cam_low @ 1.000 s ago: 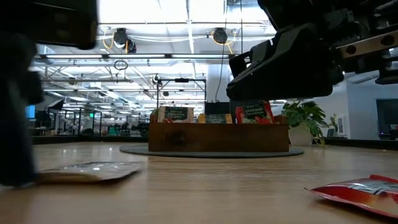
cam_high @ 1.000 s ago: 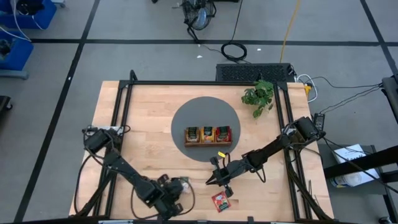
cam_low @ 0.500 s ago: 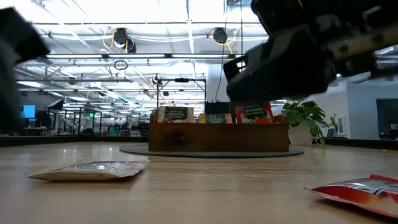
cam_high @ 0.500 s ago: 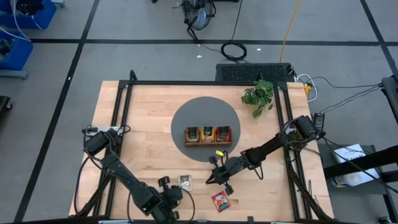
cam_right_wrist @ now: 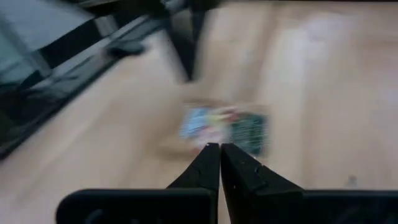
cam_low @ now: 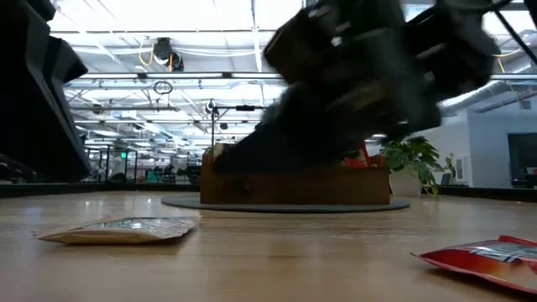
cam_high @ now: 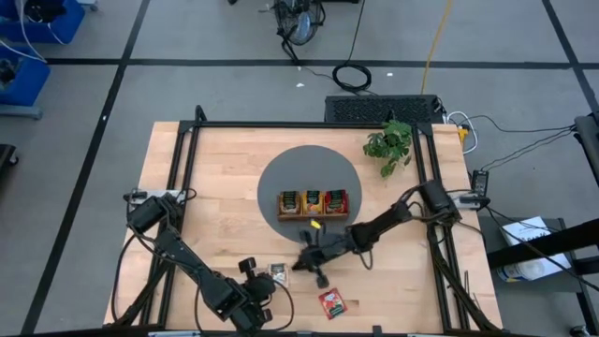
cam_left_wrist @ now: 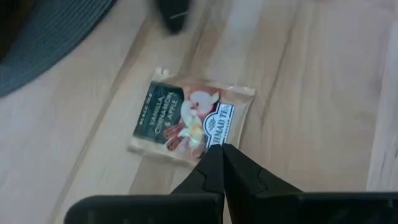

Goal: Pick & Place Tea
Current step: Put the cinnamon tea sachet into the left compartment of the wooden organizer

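One tea sachet (cam_left_wrist: 191, 120) lies flat on the bare wood near the table's front edge, face up: a small square packet with a dark green band of lettering, a pale picture of apple and cinnamon, and a white label at one corner. A red sachet (cam_high: 331, 302) lies flat on the wood near it, farther right and nearer the front edge, turned cornerwise. More sachets (cam_high: 313, 200) stand upright in a row, dark green at the left, orange-yellow in the middle, red at the right.
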